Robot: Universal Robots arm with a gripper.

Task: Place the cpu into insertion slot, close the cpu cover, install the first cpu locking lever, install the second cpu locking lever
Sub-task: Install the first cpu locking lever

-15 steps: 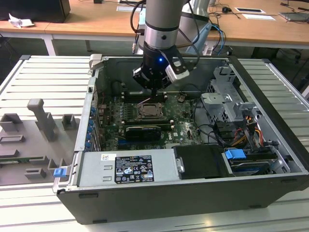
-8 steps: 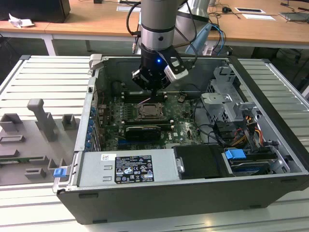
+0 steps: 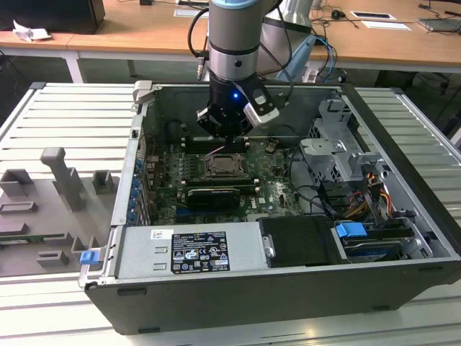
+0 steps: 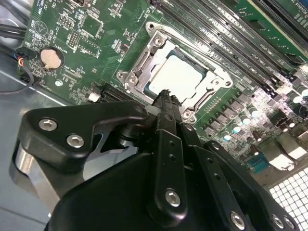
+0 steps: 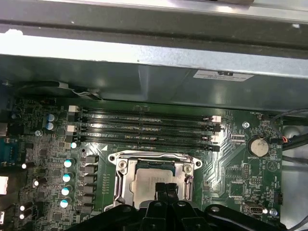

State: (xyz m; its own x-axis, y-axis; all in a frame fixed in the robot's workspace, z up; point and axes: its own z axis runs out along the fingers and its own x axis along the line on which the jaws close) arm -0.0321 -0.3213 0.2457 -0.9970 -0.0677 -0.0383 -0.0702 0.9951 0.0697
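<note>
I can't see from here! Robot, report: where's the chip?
Tool shut, empty, above the socket. Cpu seated in insertion slot, cpu cover down. Nothing blocking.

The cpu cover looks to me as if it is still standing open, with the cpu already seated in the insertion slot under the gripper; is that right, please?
Not quite: the cpu cover is down, its frame lying flat around the cpu, as the second wrist view shows. The cpu is indeed seated in the insertion slot, with the gripper close above it.

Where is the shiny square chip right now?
In both wrist views the cpu sits in the insertion slot on the green motherboard, beside the long memory slots, under the end effector.
</note>
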